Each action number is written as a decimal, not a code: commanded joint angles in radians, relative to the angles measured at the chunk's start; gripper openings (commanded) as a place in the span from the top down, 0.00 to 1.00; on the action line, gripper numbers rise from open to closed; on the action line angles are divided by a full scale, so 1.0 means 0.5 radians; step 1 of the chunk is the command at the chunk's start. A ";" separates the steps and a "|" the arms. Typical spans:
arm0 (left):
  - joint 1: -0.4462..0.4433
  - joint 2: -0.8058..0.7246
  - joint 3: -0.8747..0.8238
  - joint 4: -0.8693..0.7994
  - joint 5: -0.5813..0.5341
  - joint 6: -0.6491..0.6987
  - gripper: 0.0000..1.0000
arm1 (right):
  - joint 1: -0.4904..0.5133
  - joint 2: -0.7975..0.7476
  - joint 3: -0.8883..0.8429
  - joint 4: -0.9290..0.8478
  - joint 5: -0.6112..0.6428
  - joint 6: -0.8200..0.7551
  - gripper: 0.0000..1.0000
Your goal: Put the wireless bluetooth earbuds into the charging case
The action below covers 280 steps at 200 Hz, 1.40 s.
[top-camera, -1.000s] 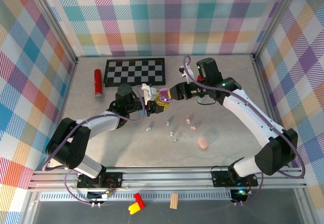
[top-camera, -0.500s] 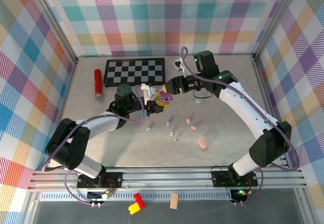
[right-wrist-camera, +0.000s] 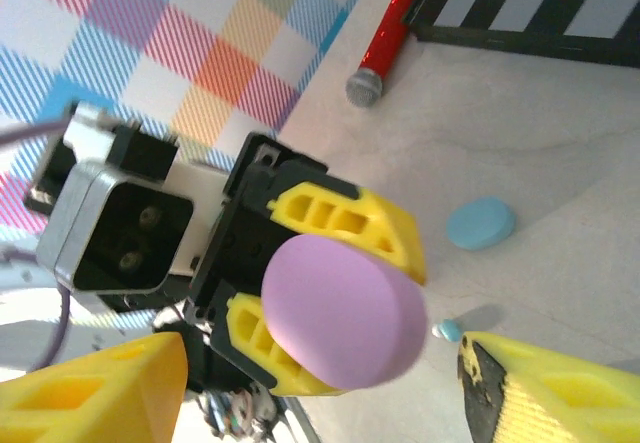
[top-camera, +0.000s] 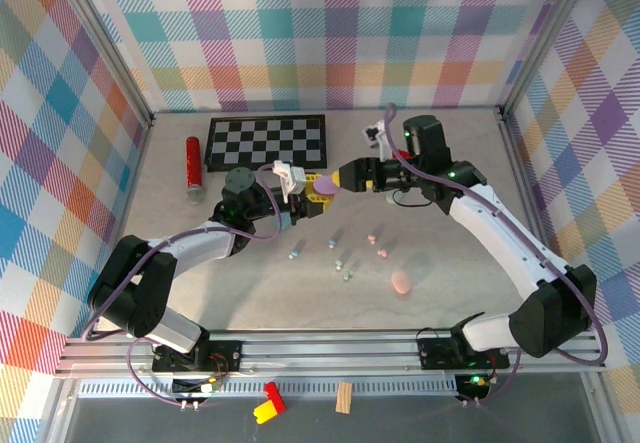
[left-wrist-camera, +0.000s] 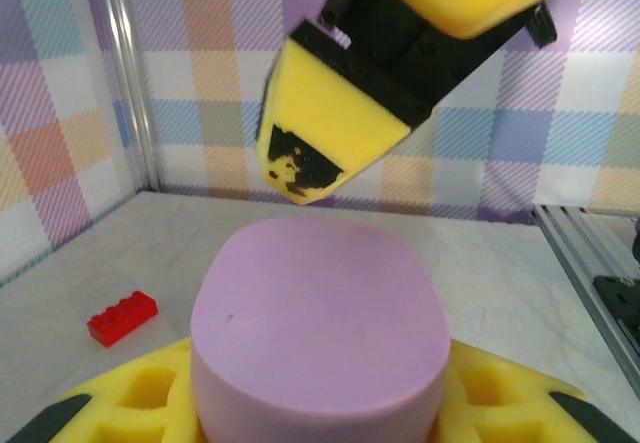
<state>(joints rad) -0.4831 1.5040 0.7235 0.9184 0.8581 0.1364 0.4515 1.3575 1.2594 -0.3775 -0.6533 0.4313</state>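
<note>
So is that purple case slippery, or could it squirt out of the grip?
Probably a bit slippery: the purple case looks smooth and rounded, with no edges to catch. The left gripper pinches it between soft-looking yellow pads, which likely helps. It shows no dent under the pinch, so it is probably rigid.

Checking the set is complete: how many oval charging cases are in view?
3: a purple oval case clamped in the left gripper, a blue oval case on the table, a pink oval case nearer the bases. Others may be hidden.
</note>
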 commanded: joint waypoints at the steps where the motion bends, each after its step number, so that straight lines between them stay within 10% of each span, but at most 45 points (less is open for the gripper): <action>1: -0.014 -0.031 -0.033 0.304 -0.046 -0.128 0.67 | -0.071 -0.008 -0.096 0.322 -0.230 0.369 0.27; 107: -0.019 0.005 0.019 0.385 -0.078 -0.173 0.67 | -0.039 0.241 -0.307 1.328 -0.733 1.305 0.46; 280: -0.021 0.020 0.012 0.267 -0.223 -0.081 0.56 | -0.036 0.324 -0.329 1.387 -0.624 1.304 0.78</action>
<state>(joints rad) -0.4831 1.5158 0.7300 1.0527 0.7723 0.0742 0.4332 1.5272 1.1076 0.2802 -0.9775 1.1141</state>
